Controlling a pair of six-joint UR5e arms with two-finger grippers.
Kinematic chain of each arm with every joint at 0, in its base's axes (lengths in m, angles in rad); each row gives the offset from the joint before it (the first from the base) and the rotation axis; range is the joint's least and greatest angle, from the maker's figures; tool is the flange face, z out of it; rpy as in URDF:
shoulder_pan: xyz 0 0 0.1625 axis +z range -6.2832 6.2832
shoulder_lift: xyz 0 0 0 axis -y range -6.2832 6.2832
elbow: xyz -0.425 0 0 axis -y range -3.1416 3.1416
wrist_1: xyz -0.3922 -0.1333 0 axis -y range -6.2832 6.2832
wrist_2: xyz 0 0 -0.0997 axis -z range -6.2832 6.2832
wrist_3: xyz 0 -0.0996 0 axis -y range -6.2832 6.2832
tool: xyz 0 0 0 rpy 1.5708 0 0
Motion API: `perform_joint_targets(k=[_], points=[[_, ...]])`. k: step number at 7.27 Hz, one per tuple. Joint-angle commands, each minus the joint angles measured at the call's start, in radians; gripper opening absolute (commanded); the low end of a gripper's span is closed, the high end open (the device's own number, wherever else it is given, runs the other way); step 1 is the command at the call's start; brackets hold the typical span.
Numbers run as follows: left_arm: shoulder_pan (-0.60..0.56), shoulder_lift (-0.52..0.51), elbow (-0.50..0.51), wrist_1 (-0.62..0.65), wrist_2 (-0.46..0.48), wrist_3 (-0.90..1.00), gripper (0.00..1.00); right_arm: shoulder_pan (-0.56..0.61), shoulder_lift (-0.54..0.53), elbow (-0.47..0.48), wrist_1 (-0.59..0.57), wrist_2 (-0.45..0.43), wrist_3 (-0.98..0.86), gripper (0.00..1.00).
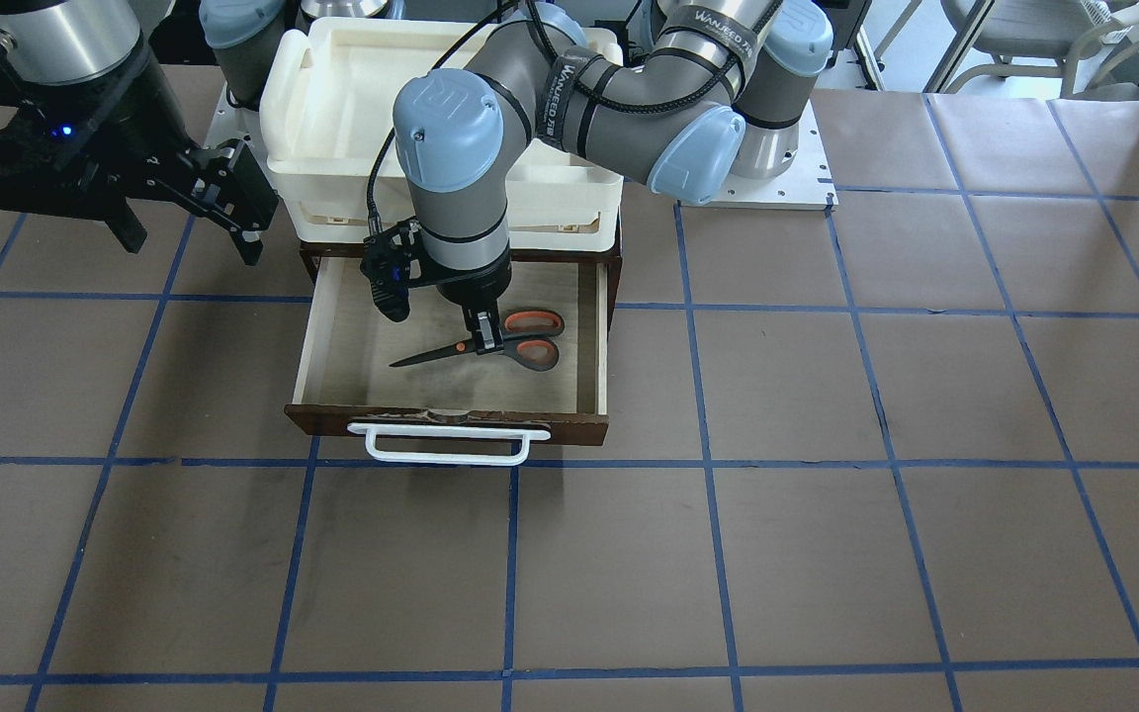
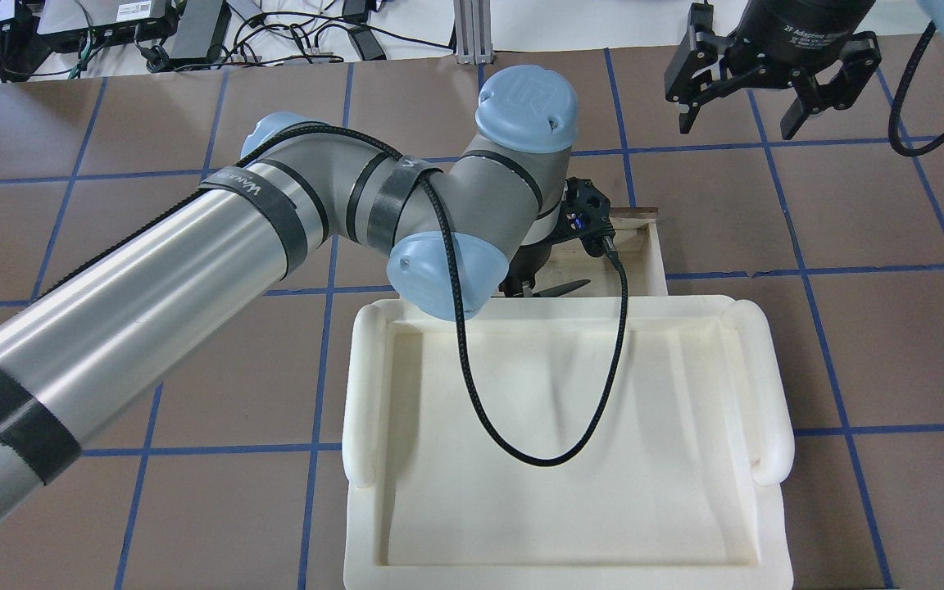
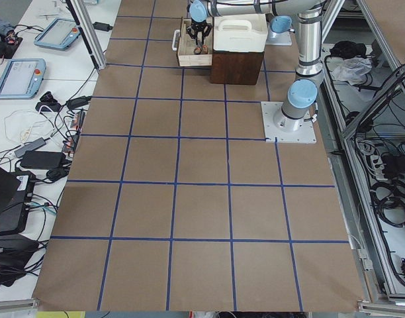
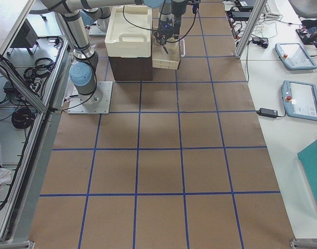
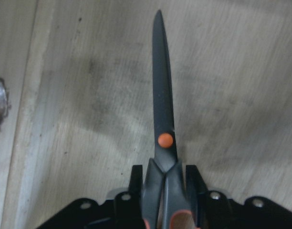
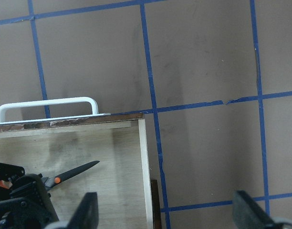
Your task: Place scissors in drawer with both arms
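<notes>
One pr scissors (image 1: 431, 355), inside open drawer (image 1: 305, 346), lay low over its floor; left arm (image 1: 456, 148) jaws opening behind pivot, prob. for release. Right arm (image 1: 45, 49) jaws apart, parked clear beside drawer.

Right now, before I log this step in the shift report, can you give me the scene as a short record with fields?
drawer: open, white handle on its front
scissors: inside the drawer, blades closed, between the left fingers near the pivot
left gripper: fingers opening around the scissors, low in the drawer
right gripper: open, empty, above the table beside the drawer
tray: cream, on top of the drawer's cabinet
scissors touching drawer floor: cannot tell
release: not yet done
</notes>
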Motion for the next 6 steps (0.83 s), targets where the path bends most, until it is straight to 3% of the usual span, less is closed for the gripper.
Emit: perform_joint_targets(k=[1, 6], points=[[0.001, -0.011, -0.001, 0.006, -0.057, 0.001, 0.68, 0.001, 0.000, 0.001, 0.002, -0.013, 0.002, 1.00], [0.032, 0.032, 0.020, 0.058, -0.056, 0.012, 0.69, 0.017, 0.000, 0.003, 0.001, 0.000, 0.009, 1.00]])
